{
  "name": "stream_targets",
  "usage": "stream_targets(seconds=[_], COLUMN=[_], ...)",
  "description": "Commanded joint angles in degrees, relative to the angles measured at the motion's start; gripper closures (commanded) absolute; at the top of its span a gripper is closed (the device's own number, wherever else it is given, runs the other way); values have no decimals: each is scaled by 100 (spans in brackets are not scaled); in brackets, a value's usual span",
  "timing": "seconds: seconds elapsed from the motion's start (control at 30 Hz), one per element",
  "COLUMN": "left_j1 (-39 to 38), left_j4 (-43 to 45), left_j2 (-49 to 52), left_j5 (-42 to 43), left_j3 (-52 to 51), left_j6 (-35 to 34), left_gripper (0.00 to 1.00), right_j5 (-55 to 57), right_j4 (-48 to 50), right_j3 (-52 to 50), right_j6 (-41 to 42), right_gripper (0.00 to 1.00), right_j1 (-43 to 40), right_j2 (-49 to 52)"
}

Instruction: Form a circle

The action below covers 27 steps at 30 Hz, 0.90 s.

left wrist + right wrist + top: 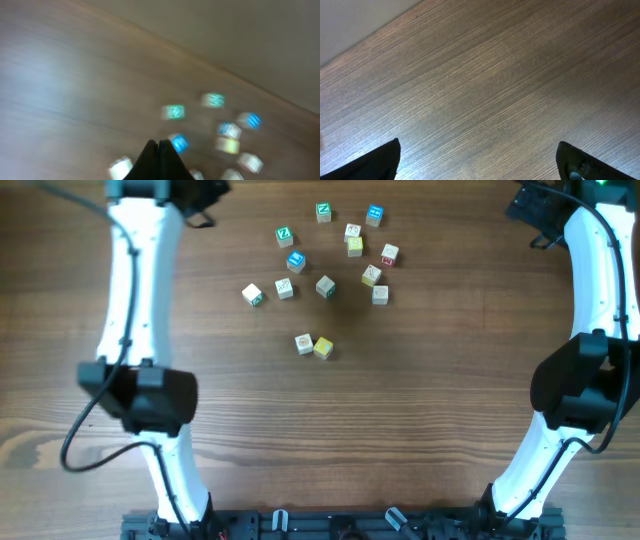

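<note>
Left gripper (159,149), clenched and empty, has the scattered blocks (228,145), not yet ringed, just ahead and right of it, with 1 blue block (178,143) beside the tip. Right gripper (477,147) gapes, empty, over bare table (485,75), so the left looks nearer.

The left arm (133,290) reached forward from its base, bent at a dark elbow (140,395); the right arm (598,290) mirrored it on the other side. The left gripper (158,145) had its jaws pressed together, holding nothing. The right gripper (477,150) had its fingers (380,162) spread wide, empty.
</note>
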Motion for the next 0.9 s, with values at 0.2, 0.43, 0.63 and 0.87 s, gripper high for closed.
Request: stream_targets(seconds=[0.2, 0.43, 0.63, 0.87], left_j1=[-1777, -2234, -2310, -2310], left_j4=[1526, 2052, 2479, 2601], left_j2=[1456, 2052, 2417, 2573], left_j5=[363, 103, -157, -236], left_j3=[70, 70, 70, 70], left_j6=[4, 2, 2, 4], left_gripper=[96, 96, 78, 54], right_j5=[-46, -46, -46, -46], right_j4=[4, 4, 4, 4], right_j3=[-13, -13, -13, -13], right_j6=[-31, -31, -28, -31], right_gripper=[0, 0, 0, 0], right_j1=[24, 24, 24, 24], right_j2=[76, 76, 76, 76])
